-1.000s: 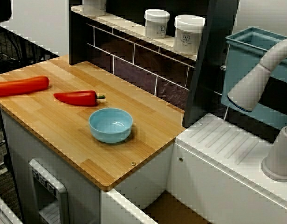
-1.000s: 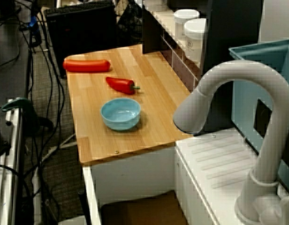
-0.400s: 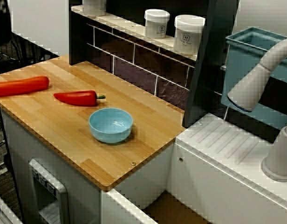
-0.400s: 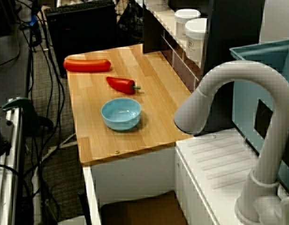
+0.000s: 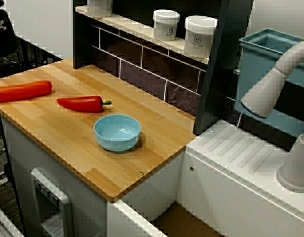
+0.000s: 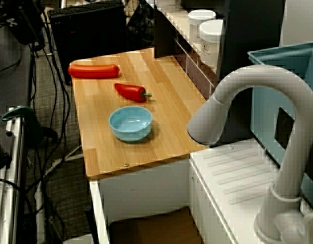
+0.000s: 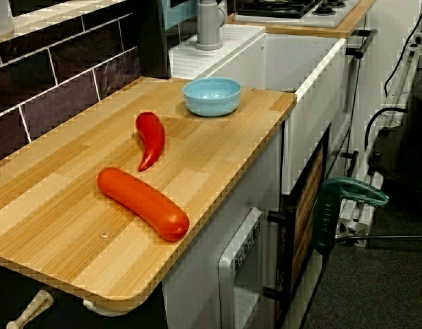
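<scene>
A light blue bowl (image 5: 117,132) (image 6: 130,123) (image 7: 212,96) stands empty near the sink end of the wooden counter (image 5: 68,148). A red chilli pepper (image 5: 82,103) (image 7: 151,137) lies a short way from it. Farther along lies a long orange-red sausage-shaped piece (image 5: 21,91) (image 7: 142,203). A dark arm-like shape (image 5: 0,22) (image 6: 19,20) shows at the top left corner in the front view and in the view from behind the tap, well away from all three. Its fingers cannot be made out. Nothing is held.
A grey tap (image 6: 258,101) arches over the white sink unit (image 5: 241,158). White jars (image 5: 200,35) stand on the shelf above the dark tiled back wall. A teal bin (image 5: 260,54) sits behind the tap. Cables and a green clamp (image 7: 341,199) lie beside the counter.
The dark shape at the top left has come further into both views. Bowl, pepper and sausage-shaped piece have not moved.
</scene>
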### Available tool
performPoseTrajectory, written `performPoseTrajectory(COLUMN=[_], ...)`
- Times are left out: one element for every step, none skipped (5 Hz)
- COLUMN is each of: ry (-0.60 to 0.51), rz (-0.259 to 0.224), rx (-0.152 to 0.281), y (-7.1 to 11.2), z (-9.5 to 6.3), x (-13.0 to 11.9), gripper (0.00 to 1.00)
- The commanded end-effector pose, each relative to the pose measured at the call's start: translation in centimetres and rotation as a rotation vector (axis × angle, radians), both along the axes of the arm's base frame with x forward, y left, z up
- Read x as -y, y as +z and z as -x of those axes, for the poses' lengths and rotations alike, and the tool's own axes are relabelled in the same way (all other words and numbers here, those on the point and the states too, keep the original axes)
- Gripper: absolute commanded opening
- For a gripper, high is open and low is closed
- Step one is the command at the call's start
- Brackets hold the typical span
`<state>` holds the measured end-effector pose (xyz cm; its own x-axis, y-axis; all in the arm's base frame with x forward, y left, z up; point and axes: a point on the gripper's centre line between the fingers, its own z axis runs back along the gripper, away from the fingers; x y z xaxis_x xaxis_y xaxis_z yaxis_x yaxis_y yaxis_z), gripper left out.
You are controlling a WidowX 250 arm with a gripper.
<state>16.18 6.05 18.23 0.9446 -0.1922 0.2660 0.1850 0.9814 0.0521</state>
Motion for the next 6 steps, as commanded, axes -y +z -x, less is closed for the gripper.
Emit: performPoseTrajectory(ry=[-0.308,-0.364,-0.360,-0.252,-0.252,-0.252], rz=[-0.173,-0.165,-0.185,-0.235,-0.235,-0.235], rx=[-0.011,0.004,-0.007,-0.019,-0.019,-0.019], y=[-2.7,-4.0,-5.1,-5.3,-5.3,-5.3], z=[-6.9,-9.8,-11.8,-12.3,-12.3,-12.3], x=[-1.2,-0.9,-1.3,-2.6,-2.6,-2.6], gripper=[1.00,1.00,1.00,1.00,1.00,1.00])
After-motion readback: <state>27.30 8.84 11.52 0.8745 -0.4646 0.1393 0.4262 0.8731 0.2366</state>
